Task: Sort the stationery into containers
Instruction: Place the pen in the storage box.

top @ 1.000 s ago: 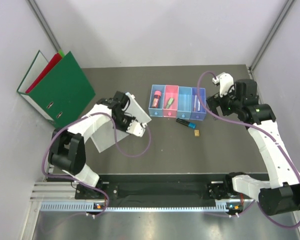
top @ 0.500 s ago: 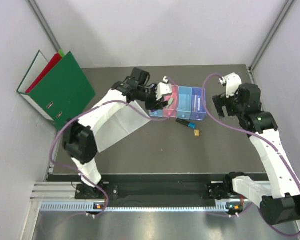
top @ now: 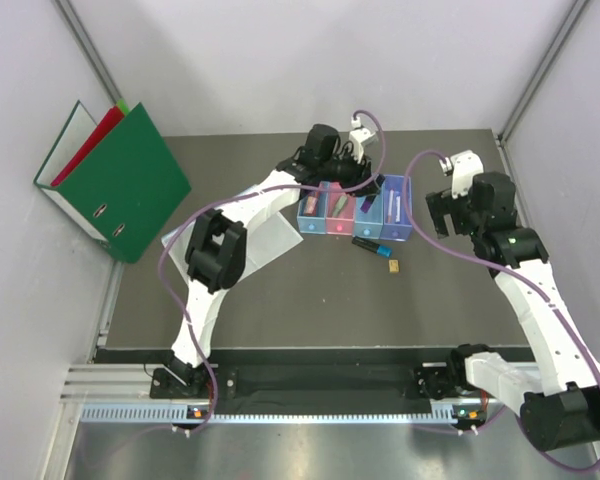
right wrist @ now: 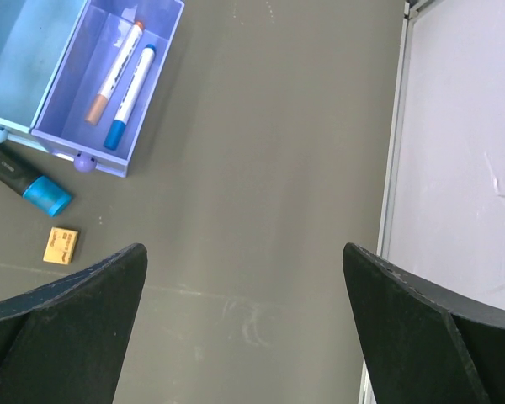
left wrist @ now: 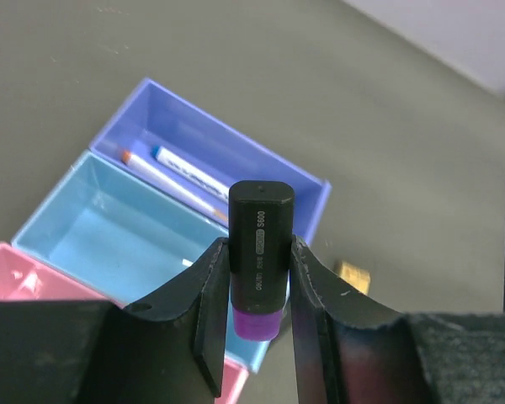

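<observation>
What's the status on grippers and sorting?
Left gripper shut on purple-tipped marker above the bins. Right gripper open, empty. Blue-capped marker and tan block outside, unsorted.

Left arm [top: 267, 188] and right arm [top: 536, 296] were white-shelled with black joint housings, each trailed by a looping purple cable [top: 409, 190]; left gripper [left wrist: 258, 250] and right gripper [right wrist: 244, 250] had matte black wedge-shaped fingers [right wrist: 67, 320]

Dark grey matte table [top: 310, 310] lies beneath the right gripper [right wrist: 242, 252], faintly scuffed. A white wall panel [right wrist: 463, 168] stands to that gripper's right. Pale walls [top: 280, 60] enclose three sides. Green and red ring binders [top: 120, 180] lean well left of the left gripper [left wrist: 259, 257]. Lighting is even and diffuse.
</observation>
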